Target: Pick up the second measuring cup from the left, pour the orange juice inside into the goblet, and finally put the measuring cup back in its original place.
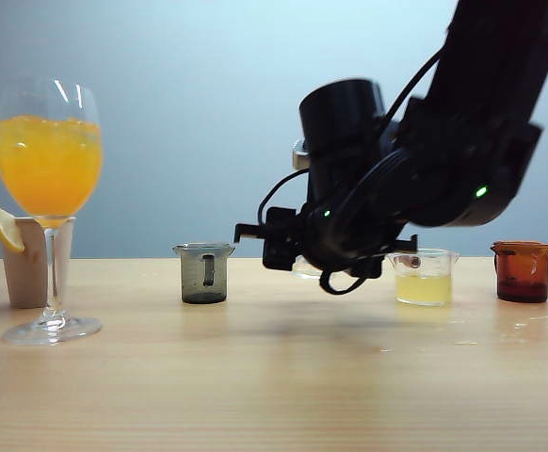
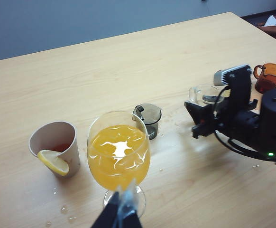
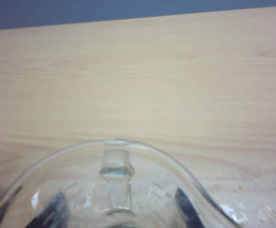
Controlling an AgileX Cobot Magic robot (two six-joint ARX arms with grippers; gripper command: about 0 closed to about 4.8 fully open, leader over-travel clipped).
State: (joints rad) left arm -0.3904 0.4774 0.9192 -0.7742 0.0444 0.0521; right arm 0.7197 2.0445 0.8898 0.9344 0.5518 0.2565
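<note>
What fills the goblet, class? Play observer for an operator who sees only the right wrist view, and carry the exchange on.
Observer: The goblet holds orange juice to about three-quarters of its bowl.
Operator: I see an empty measuring cup in my right pincer. Where is it on the table?
Observer: The right pincer holds the measuring cup between the smoky grey cup and the pale yellow cup.
Operator: Where is the left pincer?
Observer: The left pincer is shut and holds nothing. It is back from the goblet and points toward it.
</note>
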